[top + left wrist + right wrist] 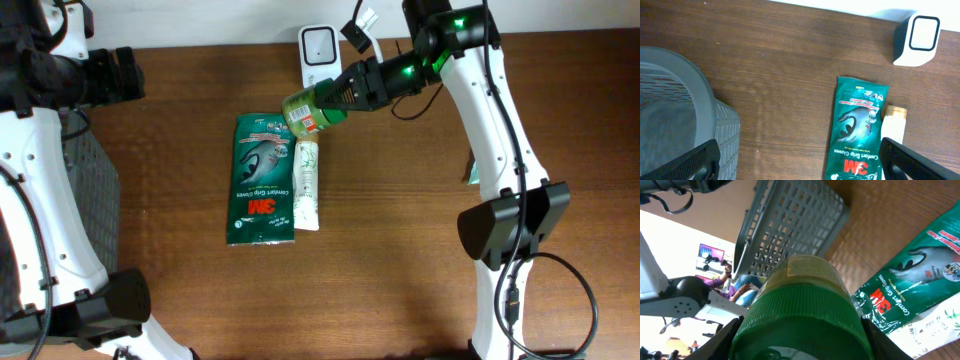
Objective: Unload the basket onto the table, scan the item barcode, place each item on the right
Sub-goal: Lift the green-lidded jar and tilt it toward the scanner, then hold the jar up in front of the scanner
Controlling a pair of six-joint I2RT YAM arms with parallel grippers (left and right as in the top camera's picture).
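The green-capped jar (306, 111) is gripped in the right end effector (325, 102), held above the tabletop (400, 230) just in front of the white scanner (318, 47). To scan well, keep the grip firm and roll the wrist slowly until the label's barcode squarely faces the scanner window. The left end effector (800, 167) idles wide open.

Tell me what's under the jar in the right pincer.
The jar, held in the right pincer, hangs above a top corner of the glove pack, near the tube. From overhead it covers that corner and some table.
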